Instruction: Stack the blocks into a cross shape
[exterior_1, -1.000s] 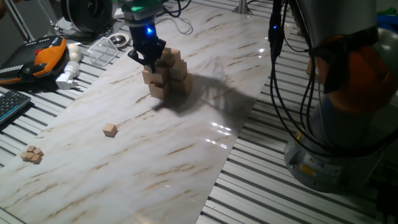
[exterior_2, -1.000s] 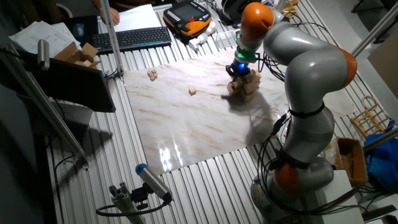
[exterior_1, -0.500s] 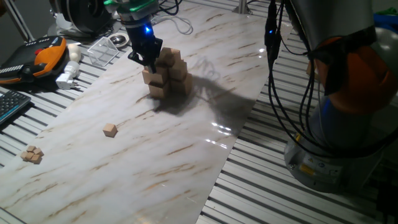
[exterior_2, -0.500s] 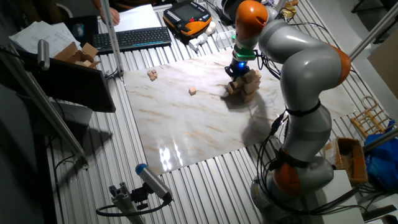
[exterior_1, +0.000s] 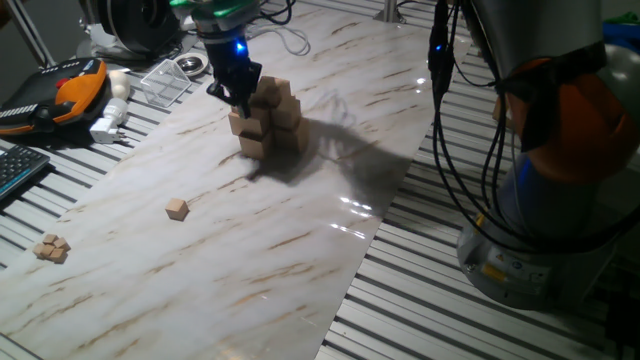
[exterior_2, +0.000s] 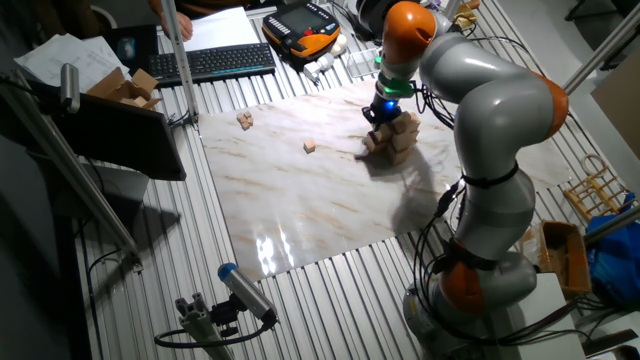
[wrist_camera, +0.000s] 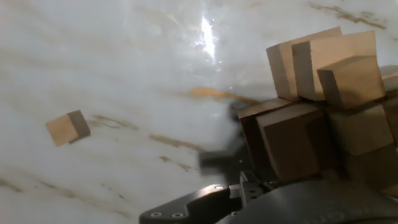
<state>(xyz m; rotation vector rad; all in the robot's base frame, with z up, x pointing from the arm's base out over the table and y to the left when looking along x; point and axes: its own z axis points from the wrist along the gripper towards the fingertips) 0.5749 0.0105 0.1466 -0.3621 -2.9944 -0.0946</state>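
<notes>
Gripper (exterior_1: 240, 98) poised against cross shape (exterior_1: 268, 122) on surface (exterior_1: 300, 220). Jaw state: shut. Single block (exterior_1: 177, 208) well apart.

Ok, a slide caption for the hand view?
Hand view: stacked wooden cubes close at right, one loose block on the marble tabletop.

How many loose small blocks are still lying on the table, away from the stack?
1 single block lies alone mid-board, plus a small cluster at the board's edge that looks like about 5; too small to count surely. More may hide behind the stack.

The pincer (exterior_1: 240, 98) hides part of the cross shape (exterior_1: 270, 118); its jaws shut.
</notes>
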